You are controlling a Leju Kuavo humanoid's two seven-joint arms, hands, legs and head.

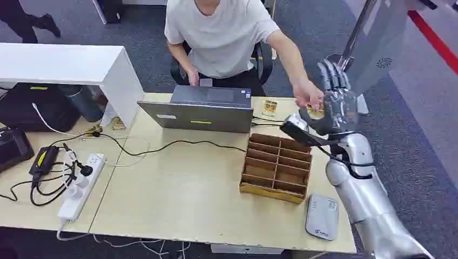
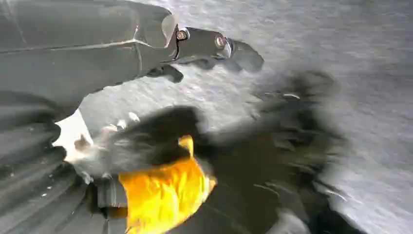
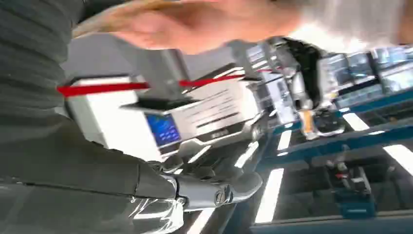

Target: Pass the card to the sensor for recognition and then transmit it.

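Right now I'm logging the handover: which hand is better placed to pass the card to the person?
The right hand: it is raised at the table's far right corner, with the yellow card at its palm, right against the person's hand. The left hand hangs over grey floor.

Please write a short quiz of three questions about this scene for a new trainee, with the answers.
1. True or false: the wooden divider box stands on the table between the laptop and the grey card reader.
2. Which touches the yellow card? A) the right hand and the person's hand B) the laptop C) the power strip
3. Fill in: the robot's raised arm is its ____ arm.

Key: 1 true; 2 A, both hands meet at the card, though who grips it is unclear; 3 right.
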